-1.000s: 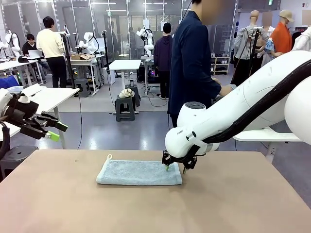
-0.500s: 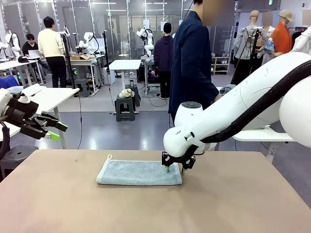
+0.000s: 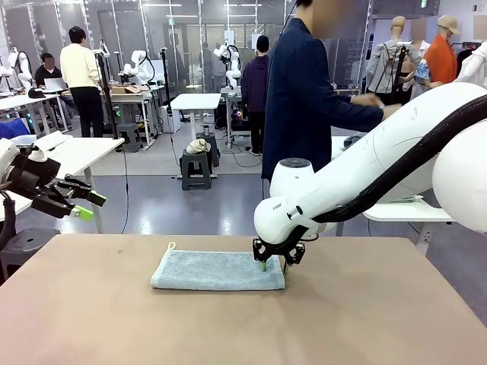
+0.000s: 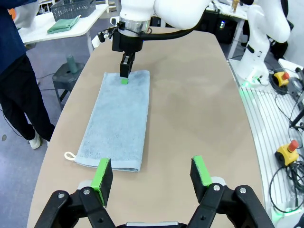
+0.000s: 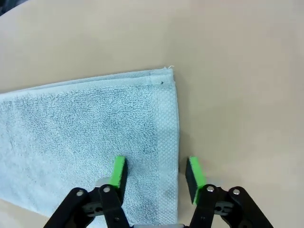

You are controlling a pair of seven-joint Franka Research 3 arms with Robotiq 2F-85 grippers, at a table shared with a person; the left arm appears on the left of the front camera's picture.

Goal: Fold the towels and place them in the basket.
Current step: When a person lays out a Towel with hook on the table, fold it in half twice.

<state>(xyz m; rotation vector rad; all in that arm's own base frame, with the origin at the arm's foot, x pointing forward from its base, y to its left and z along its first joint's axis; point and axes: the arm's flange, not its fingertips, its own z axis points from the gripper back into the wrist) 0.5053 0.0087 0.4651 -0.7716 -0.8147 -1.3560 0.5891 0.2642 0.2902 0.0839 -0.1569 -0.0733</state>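
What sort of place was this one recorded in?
Probably a robotics lab or workshop: yellow emergency-stop boxes with loose cables lie beside the brown table, and white worktables stand in an open hall behind the person.

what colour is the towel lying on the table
The towel is light blue-grey, plain terry; it shows best in the right wrist view.

The tan table (image 3: 365, 319) has a plain matte top, rounded at its corners. One light blue-grey towel (image 3: 217, 271) lies flat on it, folded into a long narrow strip. Its long side runs across the robot's front, nearer the far edge than the near one. A small white loop (image 3: 172, 245) sticks out at its far left corner. Off to the side, a white table (image 4: 90, 19) carries a dark mesh basket (image 4: 71, 7) and, just beside it, a green towel (image 4: 64, 24).
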